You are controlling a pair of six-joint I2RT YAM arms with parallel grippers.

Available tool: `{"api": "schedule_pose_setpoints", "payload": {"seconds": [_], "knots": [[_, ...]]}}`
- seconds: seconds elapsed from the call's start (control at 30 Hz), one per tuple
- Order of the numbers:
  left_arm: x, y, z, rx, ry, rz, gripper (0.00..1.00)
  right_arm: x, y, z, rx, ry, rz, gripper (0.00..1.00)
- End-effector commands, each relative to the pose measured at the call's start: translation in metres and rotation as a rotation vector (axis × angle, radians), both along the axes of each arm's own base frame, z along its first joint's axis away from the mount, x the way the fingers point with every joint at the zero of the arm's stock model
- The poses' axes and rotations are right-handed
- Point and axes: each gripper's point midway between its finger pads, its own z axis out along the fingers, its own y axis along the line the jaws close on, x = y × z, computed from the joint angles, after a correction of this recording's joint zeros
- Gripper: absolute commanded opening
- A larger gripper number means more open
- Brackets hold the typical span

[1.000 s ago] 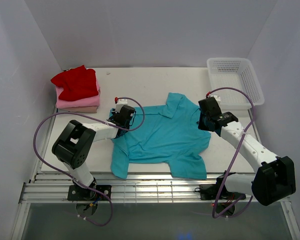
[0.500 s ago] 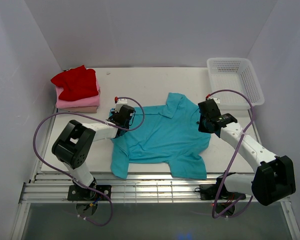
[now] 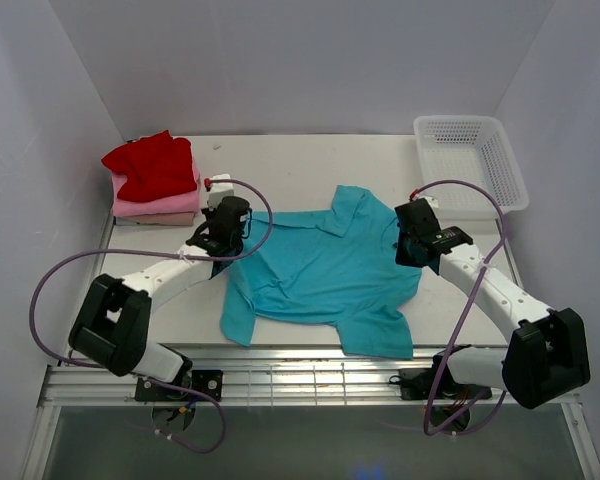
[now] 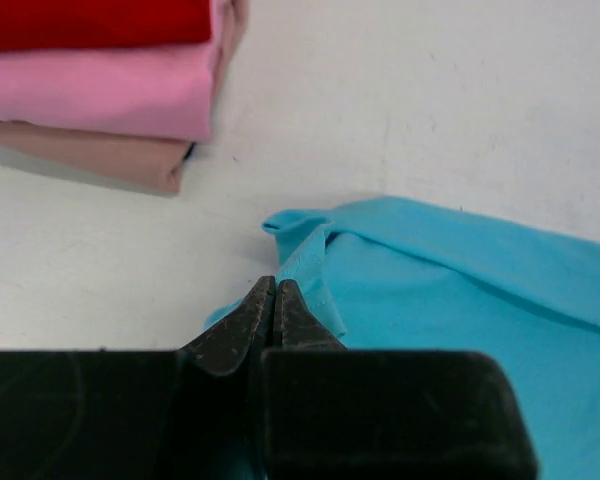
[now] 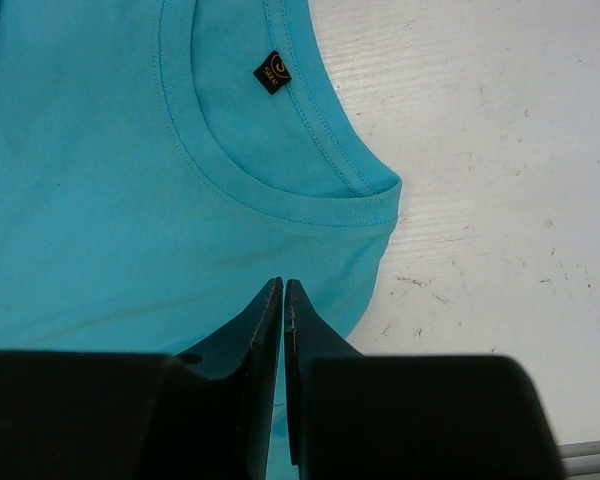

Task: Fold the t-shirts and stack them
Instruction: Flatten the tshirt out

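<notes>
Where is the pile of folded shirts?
In the overhead view, the folded pile sits at the table's far-left corner, beyond the left fingers, left of the teal shirt.

White table carrying everything, its surface showing faint scuffs and specks beside teal cloth in right wrist view. Teal t-shirt lying spread across middle, lower hem reaching toward near edge. Beige t-shirt lying folded at far left corner, bearing pink t-shirt and red t-shirt. White mesh basket sitting at far right corner, well apart from stack.
</notes>
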Motion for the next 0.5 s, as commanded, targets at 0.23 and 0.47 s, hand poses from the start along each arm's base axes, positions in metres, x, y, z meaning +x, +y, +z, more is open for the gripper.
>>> {"api": "schedule_pose_setpoints", "payload": {"seconds": [0.23, 0.47], "knots": [[0.006, 0.053, 0.002, -0.028, 0.011, 0.123, 0.12, 0.008, 0.009, -0.011, 0.009, 0.015, 0.033, 0.10], [-0.001, 0.075, -0.025, -0.056, 0.069, 0.157, 0.13, 0.027, 0.017, -0.013, 0.003, -0.004, 0.054, 0.09]]}}
